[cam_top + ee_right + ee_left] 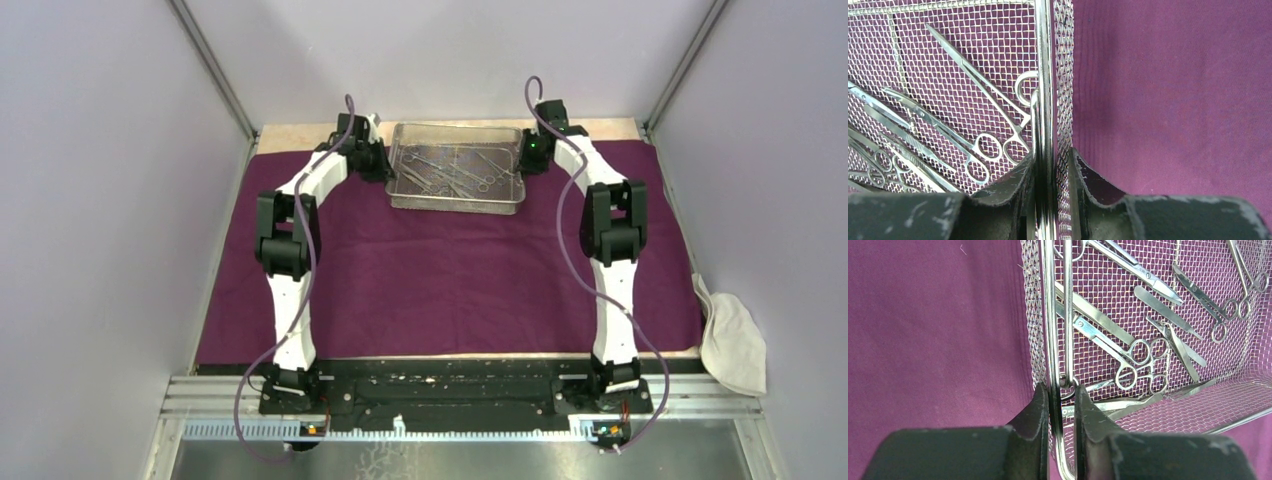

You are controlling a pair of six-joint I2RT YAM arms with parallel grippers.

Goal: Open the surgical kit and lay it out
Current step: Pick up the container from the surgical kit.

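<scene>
The tray (455,207) is by the far edge of the table, in the middle. It is a shiny box made of wire net. It is over the far part of the purple cloth (450,290). I cannot tell if the tray sits on the cloth or is lifted a little.

Inside the tray lie the metal tools (450,170). Some look like thin scissors (1128,362) with round finger rings. Some are flat tweezers (1160,305). They lie mixed up and cross over each other.

The left gripper (376,160) is at the left end of the tray. Its fingers (1035,410) are closed on the top wire of that end wall, one finger outside and one inside.

The right gripper (531,150) is at the right end of the tray. Its fingers (1083,180) pinch that end wall the same way, with the net wall between them.

The purple cloth is spread flat and covers most of the table, from the left edge to the right edge.

A white cloth (735,345) lies bunched at the right edge, close to the near right corner, just beside the purple cloth.
</scene>
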